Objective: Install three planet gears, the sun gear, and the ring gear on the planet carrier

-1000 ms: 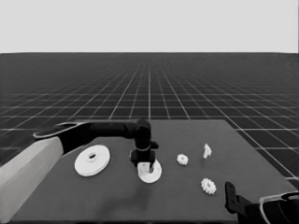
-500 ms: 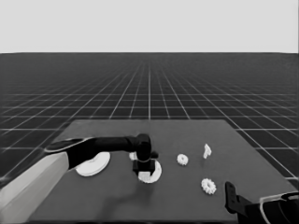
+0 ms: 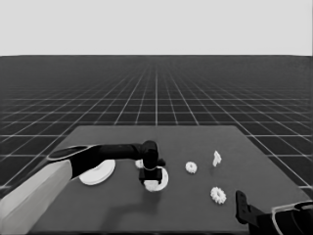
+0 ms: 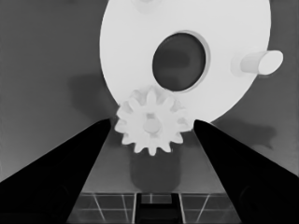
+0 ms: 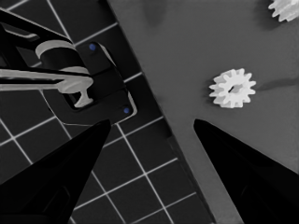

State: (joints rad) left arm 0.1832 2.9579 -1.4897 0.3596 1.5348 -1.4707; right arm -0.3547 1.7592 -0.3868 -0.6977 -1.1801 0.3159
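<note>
The left gripper point(image 4: 152, 140) hangs over the smaller round part point(image 3: 160, 178) with its fingers spread. A gear point(image 4: 151, 125) sits on a peg at the part's rim, right between the fingertips and untouched by either, so it looks released. A second, bare peg point(image 4: 256, 62) stands across the central hole, beyond the fingers. Two loose gears point(image 3: 191, 167) point(image 3: 218, 195) lie well off toward the right gripper point(image 3: 242, 208), which waits open at the table corner and is nearer the front one.
</note>
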